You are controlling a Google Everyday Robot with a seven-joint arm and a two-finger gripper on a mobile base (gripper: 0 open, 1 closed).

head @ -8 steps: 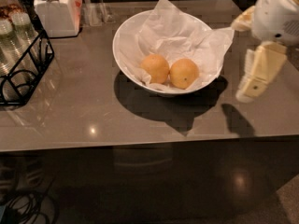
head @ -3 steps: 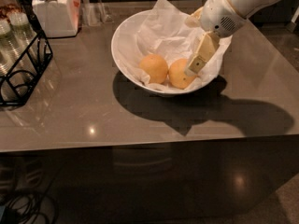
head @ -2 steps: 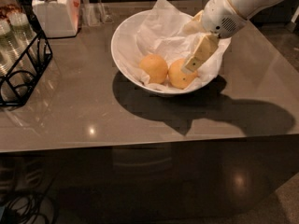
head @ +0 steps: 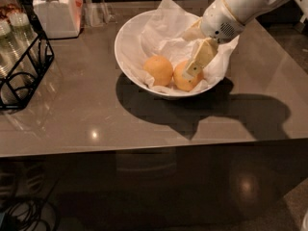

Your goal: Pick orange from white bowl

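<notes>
The white bowl (head: 129, 47) stands at the middle back of the table, lined with crumpled white paper (head: 163, 30). Two oranges lie side by side in it: a paler one on the left (head: 158, 70) and a deeper-coloured one on the right (head: 184, 82). My gripper (head: 192, 56) reaches into the bowl from the upper right. Its front finger (head: 198, 60) hangs over the top of the right orange and hides part of it. The jaws look open, and neither orange is lifted.
A black wire rack (head: 21, 76) with bottles stands at the left edge. A white lidded jar (head: 55, 11) and a clear holder (head: 96, 6) stand at the back left. The arm's shadow (head: 240, 112) falls on the brown table (head: 96, 124) to the right of the bowl.
The gripper has moved from beside the bowl's right rim into the bowl, down onto the right orange. Over the last second it has kept moving. The oranges have not moved.
</notes>
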